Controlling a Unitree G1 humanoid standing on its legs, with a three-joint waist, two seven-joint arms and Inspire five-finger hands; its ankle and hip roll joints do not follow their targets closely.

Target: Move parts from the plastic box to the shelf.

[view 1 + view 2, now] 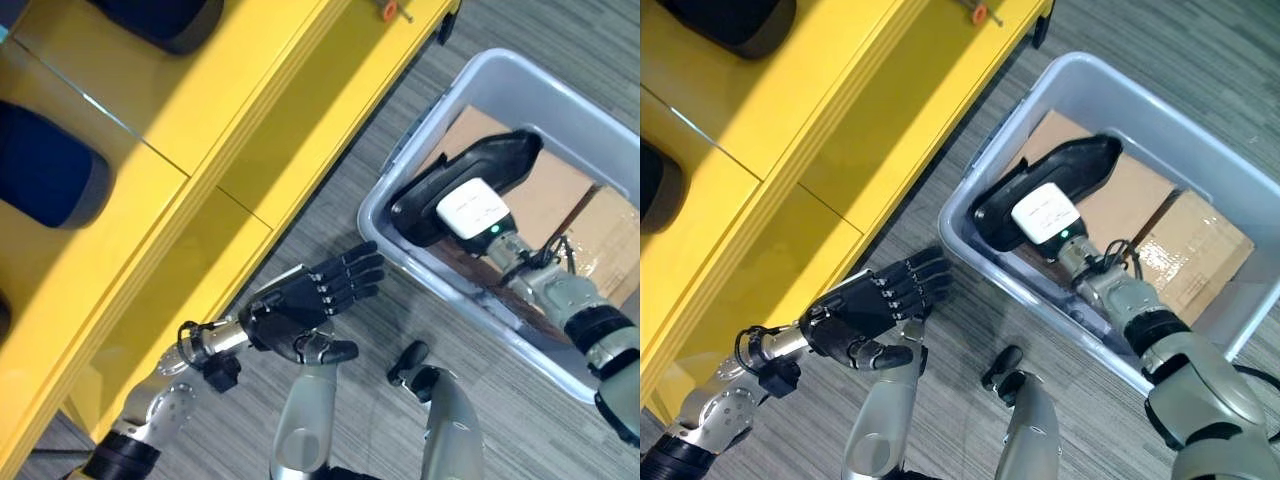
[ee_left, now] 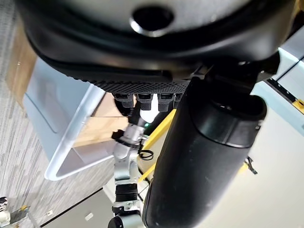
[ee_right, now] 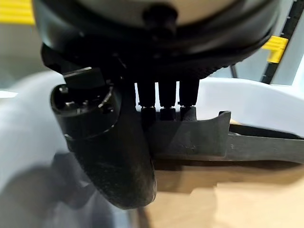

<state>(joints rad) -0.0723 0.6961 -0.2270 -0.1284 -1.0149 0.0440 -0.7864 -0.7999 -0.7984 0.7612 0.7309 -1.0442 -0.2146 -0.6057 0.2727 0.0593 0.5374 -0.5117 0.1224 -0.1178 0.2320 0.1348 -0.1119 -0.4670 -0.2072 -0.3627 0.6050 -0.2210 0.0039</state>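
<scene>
the right robot hand (image 1: 470,208) is reaching into the plastic box (image 1: 575,110), fingers curling onto a long black part (image 1: 500,160) lying on cardboard (image 1: 560,195). it should grip firmly before lifting toward the yellow shelf (image 1: 190,130). the left robot hand (image 1: 310,300) is hovering spread.

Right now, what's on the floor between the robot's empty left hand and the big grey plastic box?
Nothing: in the left eye view, bare grey carpet separates the open left hand from the grey plastic box.
</scene>
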